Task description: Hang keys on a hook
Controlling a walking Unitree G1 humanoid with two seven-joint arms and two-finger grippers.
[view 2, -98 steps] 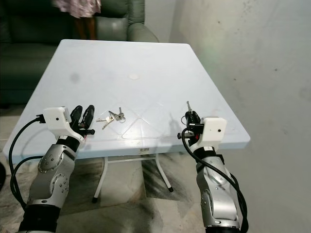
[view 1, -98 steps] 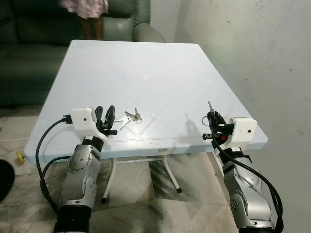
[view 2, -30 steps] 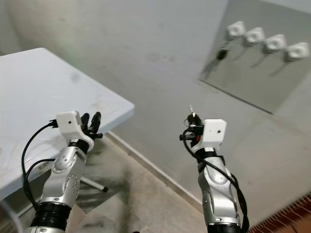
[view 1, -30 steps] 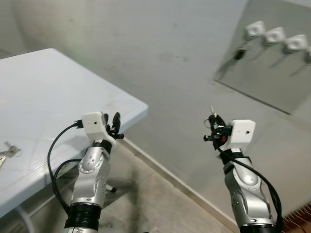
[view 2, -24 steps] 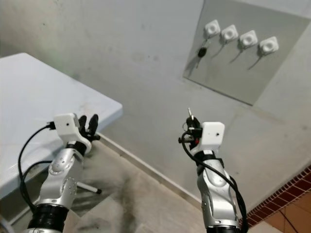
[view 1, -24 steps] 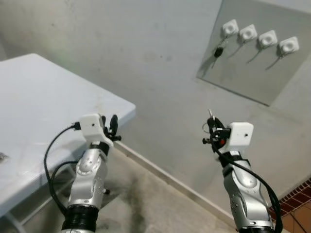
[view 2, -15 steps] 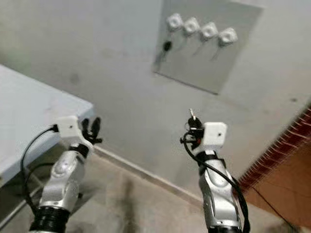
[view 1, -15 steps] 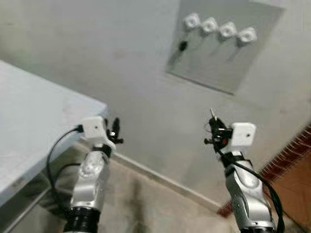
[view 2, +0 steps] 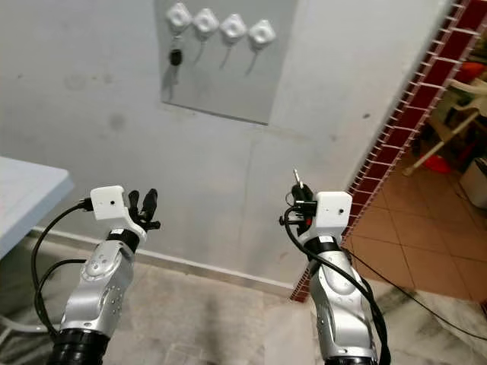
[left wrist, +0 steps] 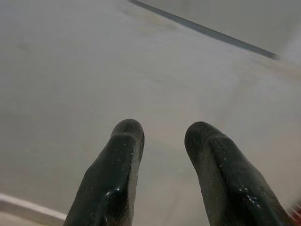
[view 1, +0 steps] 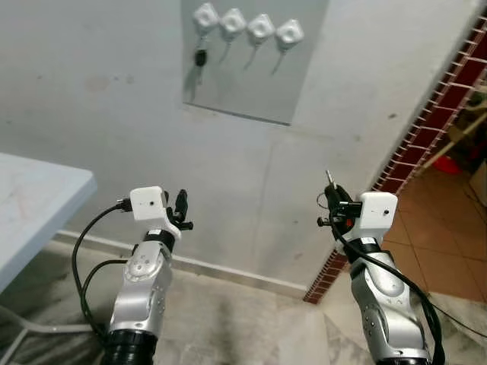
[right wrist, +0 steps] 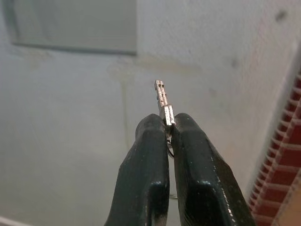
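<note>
light: dim, even | shadows: soft | focus: wrist views soft, backgrounds blurred

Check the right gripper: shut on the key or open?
Shut on the key. In the right wrist view the right gripper has both fingers pressed together with the key pinched between the tips, blade sticking out past them.

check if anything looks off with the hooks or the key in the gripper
Nothing stands out. The right gripper pinches a key that pokes straight out past its fingertips. On the wall panel, one of the four hooks already carries a dark key.

Right hand [right wrist: 168, 123] pinched closed, left hand [left wrist: 162, 136] apparently parted.
</note>
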